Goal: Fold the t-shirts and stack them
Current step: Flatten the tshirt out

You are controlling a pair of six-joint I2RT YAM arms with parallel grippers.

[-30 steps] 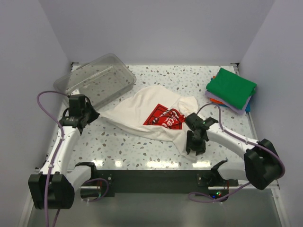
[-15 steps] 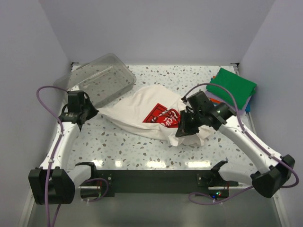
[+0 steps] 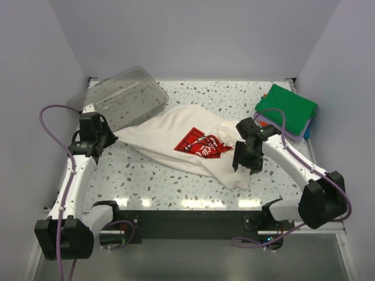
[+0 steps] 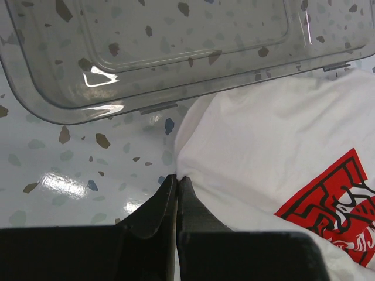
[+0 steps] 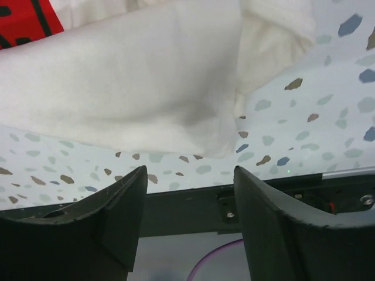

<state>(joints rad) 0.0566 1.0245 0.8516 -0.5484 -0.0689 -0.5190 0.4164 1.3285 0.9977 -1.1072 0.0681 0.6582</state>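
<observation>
The left gripper (image 4: 176,184) was clamped on an edge of the cream-white t-shirt (image 3: 170,136), which stretched away to its right, where the right gripper (image 3: 246,162) hung with fingers apart just above it.

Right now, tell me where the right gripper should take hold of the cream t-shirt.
Take the cream t-shirt by its loose near-right corner, beyond the red print, where the cloth ends in a thick rounded fold on the table. Come straight down: the right gripper hangs open over it, and the left gripper is shut on the opposite edge.
</observation>
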